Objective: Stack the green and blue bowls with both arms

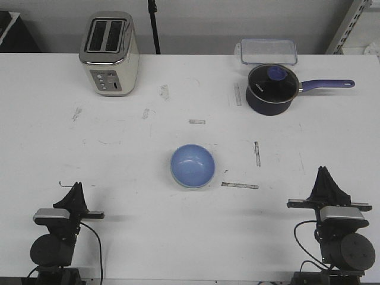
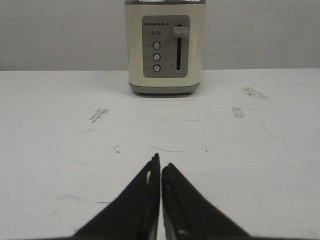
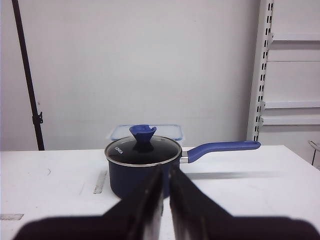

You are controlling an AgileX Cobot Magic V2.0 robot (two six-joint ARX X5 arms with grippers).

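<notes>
**Bowl mid-desk, both tools parked and pinched**

Blue bowl sits upright mid-desk, empty-looking; only one bowl rim visible, can't tell if green is nested under. Left tool at near-left corner, right tool at near-right corner, both well apart from bowl. Both narrow, fingers nearly touching, holding nothing.

The table is white, marked with grey scuffs and short grey tape strips. The bowl is light blue, with a pale mint green rim showing just beneath it. The toaster is cream with a silver top and grey control panel. The saucepan is dark blue with a blue-knobbed glass lid. Both claws, left and right, are black.
</notes>
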